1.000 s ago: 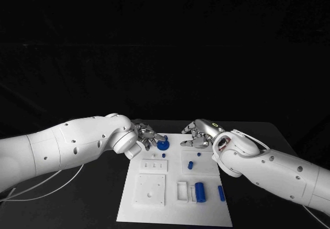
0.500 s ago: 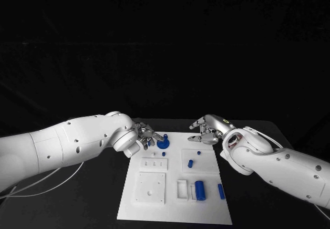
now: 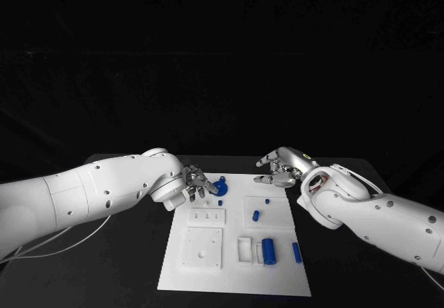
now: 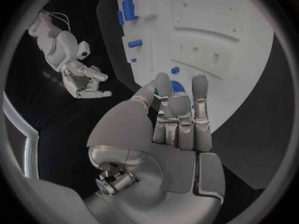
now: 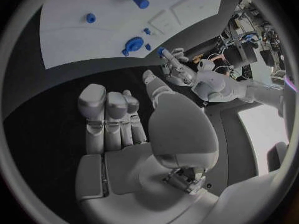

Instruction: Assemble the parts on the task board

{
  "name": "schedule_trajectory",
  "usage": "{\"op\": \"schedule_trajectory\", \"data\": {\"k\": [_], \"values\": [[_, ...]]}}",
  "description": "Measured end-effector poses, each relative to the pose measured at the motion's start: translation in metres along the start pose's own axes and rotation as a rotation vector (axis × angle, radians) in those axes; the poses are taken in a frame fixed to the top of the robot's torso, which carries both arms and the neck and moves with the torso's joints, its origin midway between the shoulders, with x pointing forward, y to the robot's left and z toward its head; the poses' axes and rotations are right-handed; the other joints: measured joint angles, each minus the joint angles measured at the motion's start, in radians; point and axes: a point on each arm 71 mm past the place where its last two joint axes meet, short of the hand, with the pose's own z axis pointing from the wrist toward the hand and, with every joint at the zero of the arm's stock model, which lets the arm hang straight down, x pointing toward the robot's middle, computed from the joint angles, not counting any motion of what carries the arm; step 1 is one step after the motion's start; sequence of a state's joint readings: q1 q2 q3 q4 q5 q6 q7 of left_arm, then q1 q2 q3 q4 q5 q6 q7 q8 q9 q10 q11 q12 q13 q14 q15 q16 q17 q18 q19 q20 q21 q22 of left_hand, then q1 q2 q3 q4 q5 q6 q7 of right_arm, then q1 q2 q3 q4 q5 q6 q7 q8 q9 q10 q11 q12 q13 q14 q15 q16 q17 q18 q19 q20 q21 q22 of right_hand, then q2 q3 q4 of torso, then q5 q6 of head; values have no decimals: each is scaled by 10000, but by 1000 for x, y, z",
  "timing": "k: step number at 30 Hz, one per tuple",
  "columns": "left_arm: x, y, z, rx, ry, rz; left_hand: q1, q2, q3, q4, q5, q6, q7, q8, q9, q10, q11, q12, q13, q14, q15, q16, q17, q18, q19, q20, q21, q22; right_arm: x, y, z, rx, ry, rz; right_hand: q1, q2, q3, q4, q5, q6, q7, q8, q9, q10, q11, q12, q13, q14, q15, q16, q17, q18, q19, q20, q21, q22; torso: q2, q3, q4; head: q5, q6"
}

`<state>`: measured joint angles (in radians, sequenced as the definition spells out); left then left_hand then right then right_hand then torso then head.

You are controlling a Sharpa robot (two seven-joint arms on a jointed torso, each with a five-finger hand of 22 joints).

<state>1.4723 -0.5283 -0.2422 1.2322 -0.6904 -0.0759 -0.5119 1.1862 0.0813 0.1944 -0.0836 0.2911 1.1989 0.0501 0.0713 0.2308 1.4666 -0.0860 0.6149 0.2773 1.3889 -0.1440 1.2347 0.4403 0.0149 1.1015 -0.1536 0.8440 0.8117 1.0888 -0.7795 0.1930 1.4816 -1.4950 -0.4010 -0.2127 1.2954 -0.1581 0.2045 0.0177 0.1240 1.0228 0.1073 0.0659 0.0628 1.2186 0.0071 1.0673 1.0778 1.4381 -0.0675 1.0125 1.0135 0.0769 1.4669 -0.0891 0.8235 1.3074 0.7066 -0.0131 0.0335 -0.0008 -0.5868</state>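
Note:
The white task board (image 3: 190,282) lies in the middle of the table. A round blue part (image 3: 220,188) sits near its far left corner, also seen in the right wrist view (image 5: 132,45). My left hand (image 3: 196,182) hovers just left of it, and its fingertips pinch a small blue part (image 5: 161,50). That blue shows behind the fingers (image 4: 177,87) of the same hand (image 4: 174,129). My right hand (image 3: 280,168) hangs beyond the board's far right corner, fingers loosely bent and holding nothing (image 5: 137,134).
More blue parts are on the board: a small peg (image 3: 267,201), a short cylinder (image 3: 256,215), a large cylinder (image 3: 269,251) and a bar (image 3: 297,252). White raised blocks (image 3: 203,247) take up the board's left half. Black table surrounds it.
My right hand has barely moved. The left hand stays by the round blue part. The camera has shifted a little.

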Motion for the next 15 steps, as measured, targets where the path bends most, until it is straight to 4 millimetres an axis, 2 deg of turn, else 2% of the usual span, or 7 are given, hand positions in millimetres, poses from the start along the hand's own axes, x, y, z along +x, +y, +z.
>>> {"op": "schedule_trajectory", "data": {"k": [6,15], "values": [[8,3,-1,-127,613,663,-309,102,90,-116,18,0,0,15,290,-11,-23,127,82,11,12,85,84,2,190,17,-452,657,-1,-1,0,21,-43,58,0,0,0,0,77,0,0,0,1,-35,-35,0,-30,0,0,-39,-10,-1,0,0,-48,0,-3,-6,16,-10,-116],[24,10,-1,-310,1402,1213,-502,295,96,-177,17,0,0,15,291,-15,-21,196,164,12,15,166,179,0,334,19,-951,1346,-2,-1,0,26,-86,105,0,0,0,0,95,0,-1,0,1,-35,-35,0,-42,0,0,-39,-10,-3,0,0,-105,-1,-12,-11,21,40,-303]]}}
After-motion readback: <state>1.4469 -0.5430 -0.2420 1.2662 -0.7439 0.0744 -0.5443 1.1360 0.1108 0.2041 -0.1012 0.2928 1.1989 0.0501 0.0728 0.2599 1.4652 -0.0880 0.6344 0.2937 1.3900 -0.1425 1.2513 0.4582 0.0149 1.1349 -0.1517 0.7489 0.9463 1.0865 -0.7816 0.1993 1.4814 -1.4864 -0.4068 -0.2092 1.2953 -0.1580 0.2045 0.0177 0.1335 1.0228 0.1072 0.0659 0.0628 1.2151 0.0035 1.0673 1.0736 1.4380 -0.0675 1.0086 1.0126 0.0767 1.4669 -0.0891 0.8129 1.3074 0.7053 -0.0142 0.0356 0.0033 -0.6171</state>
